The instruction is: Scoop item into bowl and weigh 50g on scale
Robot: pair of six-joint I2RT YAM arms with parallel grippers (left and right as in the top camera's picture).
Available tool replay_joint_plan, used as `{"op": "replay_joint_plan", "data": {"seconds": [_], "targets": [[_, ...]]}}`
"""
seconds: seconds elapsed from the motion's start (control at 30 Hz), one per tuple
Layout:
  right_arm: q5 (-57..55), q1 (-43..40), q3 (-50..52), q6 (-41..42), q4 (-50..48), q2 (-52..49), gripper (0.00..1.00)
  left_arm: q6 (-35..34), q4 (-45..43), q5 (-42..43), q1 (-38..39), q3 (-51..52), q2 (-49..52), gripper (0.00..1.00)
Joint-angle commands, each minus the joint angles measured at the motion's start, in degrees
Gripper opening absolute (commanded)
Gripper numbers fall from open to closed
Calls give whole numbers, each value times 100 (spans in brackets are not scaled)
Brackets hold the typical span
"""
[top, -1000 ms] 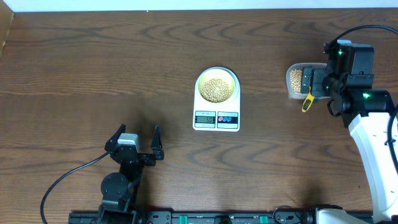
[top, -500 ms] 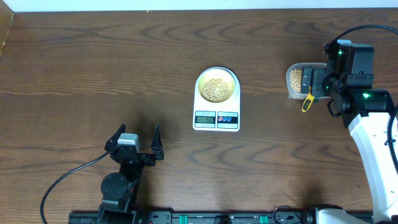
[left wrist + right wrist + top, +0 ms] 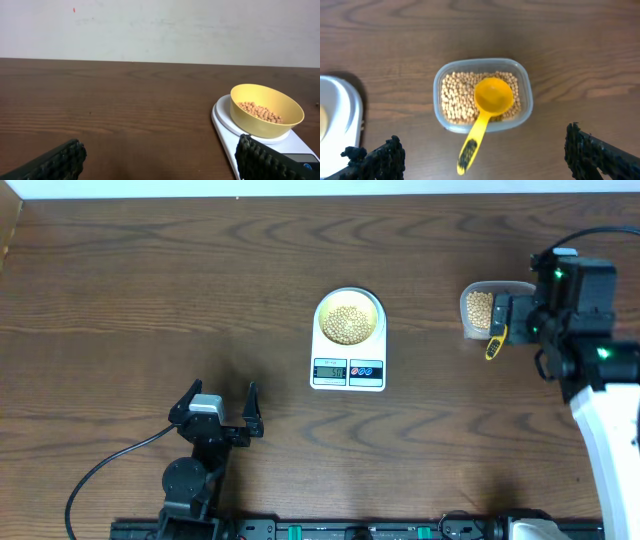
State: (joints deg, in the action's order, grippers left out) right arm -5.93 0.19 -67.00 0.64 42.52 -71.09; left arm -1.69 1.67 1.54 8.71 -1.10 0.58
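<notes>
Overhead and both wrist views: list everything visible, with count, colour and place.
table: one, dark brown wood, under everything
scale: one, white, table centre
bowl: one, pale yellow, on the scale
container: one, clear plastic, right side of the table
beans: many, tan, some in the bowl, more in the container
scoop: one, yellow, head in the container, handle over its rim
left gripper: one, black, open, empty, near edge
right gripper: one, black, open, empty, above the container

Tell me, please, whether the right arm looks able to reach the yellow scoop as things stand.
Probably yes: the right gripper hangs open above the scoop, whose handle sticks out over the rim of the tub of beans, with nothing covering it.
</notes>
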Motion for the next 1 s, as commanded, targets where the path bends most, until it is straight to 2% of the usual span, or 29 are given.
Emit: {"op": "replay_joint_plan", "data": {"seconds": [0.0,0.27,0.6,0.77,0.97], "targets": [[184,24,-4,-46,293,468,99,-50,236,-114,-28,87,-35,98],[247,59,7,-48,525,1486,99,-50,238,-116,-28,87,-35,98],[251,592,219,-22,721,3130,99,-50,238,-114,-28,87,-35,97],[251,592,929,68,546,4002,99,-50,238,-114,-28,87,-35,98],[249,595,1786,103,-197,4651,99,-50,238,-114,-28,87,-35,98]]}}
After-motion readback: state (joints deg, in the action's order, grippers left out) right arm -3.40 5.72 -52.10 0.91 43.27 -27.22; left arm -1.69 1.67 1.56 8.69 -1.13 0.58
